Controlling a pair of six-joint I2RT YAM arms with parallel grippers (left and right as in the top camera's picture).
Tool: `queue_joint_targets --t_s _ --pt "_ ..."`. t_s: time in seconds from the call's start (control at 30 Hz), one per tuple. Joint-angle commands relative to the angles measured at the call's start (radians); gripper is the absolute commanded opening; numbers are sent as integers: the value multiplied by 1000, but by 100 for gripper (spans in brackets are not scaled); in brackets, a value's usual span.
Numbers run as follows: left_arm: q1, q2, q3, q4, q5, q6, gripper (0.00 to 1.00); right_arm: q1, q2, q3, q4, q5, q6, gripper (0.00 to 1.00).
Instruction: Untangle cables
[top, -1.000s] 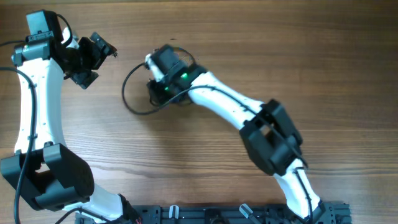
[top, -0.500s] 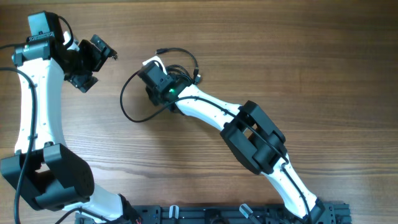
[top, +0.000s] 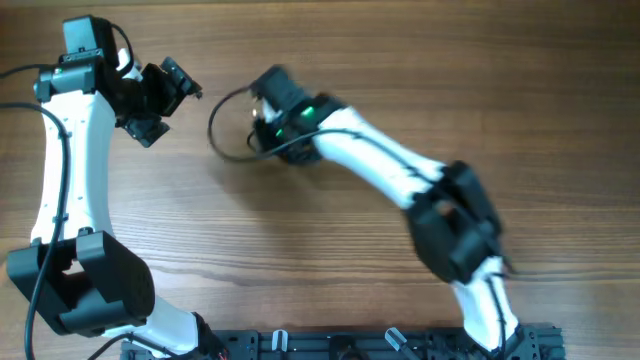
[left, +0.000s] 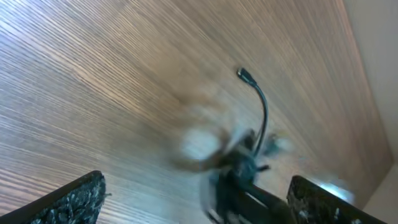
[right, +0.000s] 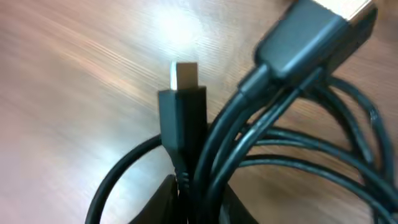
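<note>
A tangle of black cables is held above the wooden table at upper middle in the overhead view. My right gripper is shut on the bundle. In the right wrist view its jaws pinch several black strands, and two plugs with metal tips stick up, one at the middle and one at the top right. My left gripper is open and empty, held above the table left of the bundle. In the left wrist view its fingers frame a blurred right arm and one cable end.
The table is bare wood. My right arm stretches diagonally across the middle. A black rail runs along the front edge.
My right gripper has swung the cable bundle up and to the right, with motion blur. The cable loop has shifted and shrunk. My left arm has moved slightly right.
</note>
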Motion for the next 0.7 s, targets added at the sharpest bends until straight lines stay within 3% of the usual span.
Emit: queue_joint_targets --t_s 0.0,0.13,0.23,0.43,0.57,0.67 --pt "-6 4 -1 -3 87 48 96 -158 -222 12 -77 -388 -16 5" --pt "-14 4 -1 -6 285 139 95 -339 -240 -18 -114 -820 -16 5" --pt "-95 5 -35 25 316 163 94 -409 -240 -72 -111 -1051 -16 5" --pt "-290 13 -215 354 438 125 99 -407 -240 -76 -93 -1202 -16 5" --pt "-320 13 -259 492 612 285 100 -407 -240 -76 -92 -1230 -16 6" --pt "-320 13 -259 539 676 306 100 -407 -240 -76 -91 -1271 -18 6"
